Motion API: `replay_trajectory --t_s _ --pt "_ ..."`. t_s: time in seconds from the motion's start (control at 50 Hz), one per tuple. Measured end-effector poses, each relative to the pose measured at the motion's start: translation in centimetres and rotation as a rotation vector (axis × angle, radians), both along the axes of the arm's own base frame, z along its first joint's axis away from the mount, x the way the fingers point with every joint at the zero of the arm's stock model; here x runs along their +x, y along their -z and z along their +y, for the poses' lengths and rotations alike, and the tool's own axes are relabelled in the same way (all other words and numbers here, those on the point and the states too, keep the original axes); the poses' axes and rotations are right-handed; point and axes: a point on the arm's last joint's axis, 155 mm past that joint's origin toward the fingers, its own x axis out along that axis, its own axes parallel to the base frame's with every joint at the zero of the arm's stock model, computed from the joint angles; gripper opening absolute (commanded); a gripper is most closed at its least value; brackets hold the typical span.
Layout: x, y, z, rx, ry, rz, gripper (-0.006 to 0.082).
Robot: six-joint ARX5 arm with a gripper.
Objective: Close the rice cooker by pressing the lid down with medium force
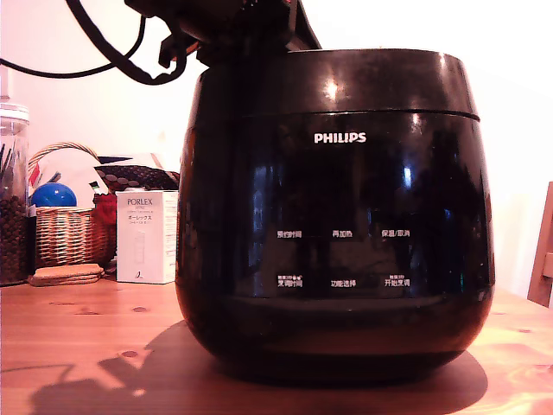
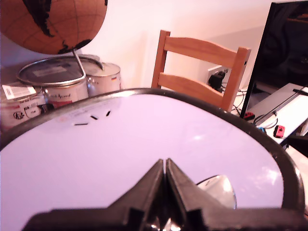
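- The rice cooker [image 1: 335,216] sat on the wooden tabletop [image 1: 86,346], filling the middle and right of the exterior view, with a white box [image 1: 146,236] and a basket [image 1: 65,233] far behind on the left.
- The lid [image 2: 144,159] looked down, or nearly so, with a thin seam showing.
- My claw [image 2: 165,168] was closed, empty, its tips on the lid's glossy top.
- I judged a straight, steady downward press near the centre best, avoiding slipping on the gloss.

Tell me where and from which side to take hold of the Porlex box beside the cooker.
Grip the Porlex box across its narrow side faces, coming from above. It stands upright and tall, its top is free, and the rice cooker and basket crowd its flanks lower down.
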Motion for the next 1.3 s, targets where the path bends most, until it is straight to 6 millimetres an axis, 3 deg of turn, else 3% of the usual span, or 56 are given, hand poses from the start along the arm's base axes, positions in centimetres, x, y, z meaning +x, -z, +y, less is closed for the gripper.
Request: replay_trajectory --t_s 0.38,0.56,0.66,0.74,1.06,1.3 --pt "-0.7 -2.1 -0.1 0.096 0.055 -0.090 -0.0020" --pt "-0.2 -7.7 1.7 0.038 0.022 -0.183 -0.0020" --pt "0.1 -11.4 3.6 -0.018 -0.015 -0.229 -0.0020" --pt "0.7 -12.8 5.5 -0.012 -0.064 -0.267 -0.0020" --pt "5.3 -11.6 13.5 0.148 -0.307 -0.260 -0.0020" --pt "8.0 -12.4 20.7 0.197 -0.503 -0.272 -0.0020"
